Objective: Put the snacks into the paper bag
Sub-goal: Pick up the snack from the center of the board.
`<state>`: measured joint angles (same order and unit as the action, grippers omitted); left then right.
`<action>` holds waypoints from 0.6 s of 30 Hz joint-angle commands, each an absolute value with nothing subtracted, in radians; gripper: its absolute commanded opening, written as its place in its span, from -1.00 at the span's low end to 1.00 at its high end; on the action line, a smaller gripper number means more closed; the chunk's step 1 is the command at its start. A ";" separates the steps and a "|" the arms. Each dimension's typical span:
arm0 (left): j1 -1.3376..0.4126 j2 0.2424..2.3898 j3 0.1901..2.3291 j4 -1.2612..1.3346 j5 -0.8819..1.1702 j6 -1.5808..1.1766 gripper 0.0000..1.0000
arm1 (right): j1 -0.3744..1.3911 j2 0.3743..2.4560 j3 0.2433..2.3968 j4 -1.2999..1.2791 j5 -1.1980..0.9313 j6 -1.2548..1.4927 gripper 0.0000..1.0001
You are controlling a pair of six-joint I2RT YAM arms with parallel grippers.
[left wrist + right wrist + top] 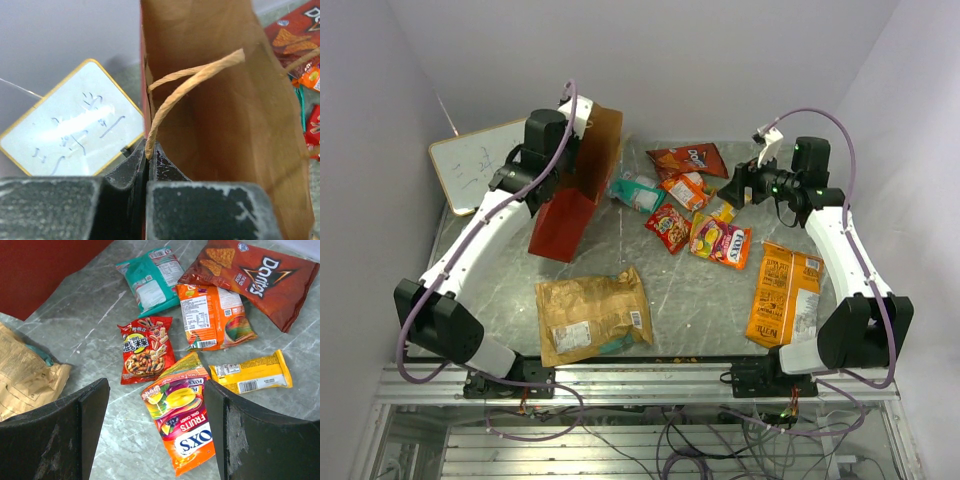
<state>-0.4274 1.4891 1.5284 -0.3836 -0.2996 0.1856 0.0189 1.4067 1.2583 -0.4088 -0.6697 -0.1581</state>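
The paper bag point(565, 225) stands at the desk's point(700, 290) far left, red outside, brown kraft within; only bare paper and a twisted handle point(185, 82) show inside it. The left gripper point(148, 152) is pinched tight on the bag's rim. The snacks lie out on the desk: Doritos bag point(250, 275), teal packet point(150, 280), orange packet point(212, 315), red pack point(146, 347), Fox's Fruits bag point(182, 425), yellow packet point(252, 372) — plus a tan-gold bag point(592, 315) and a large orange bag point(785, 295) nearer the arms. The right gripper point(156, 387) hangs spread wide above the cluster, holding nothing
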 commanded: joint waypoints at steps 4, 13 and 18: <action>-0.337 1.448 1.368 -0.284 -0.192 0.095 -0.86 | 0.034 1.431 1.199 -0.370 -0.700 -0.214 0.53; -0.185 1.459 1.352 -0.303 0.074 -0.053 -0.86 | 0.163 1.465 1.111 -0.273 -0.518 -0.230 0.52; -0.149 1.478 1.411 -0.344 0.186 -0.093 -0.86 | 0.155 1.502 1.142 -0.322 -0.431 -0.249 0.51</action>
<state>-0.1677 1.4757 1.3506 -0.3218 0.0360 -0.0326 0.1684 1.4803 1.1183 -0.3256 -0.5404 -0.2211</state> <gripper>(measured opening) 0.085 0.759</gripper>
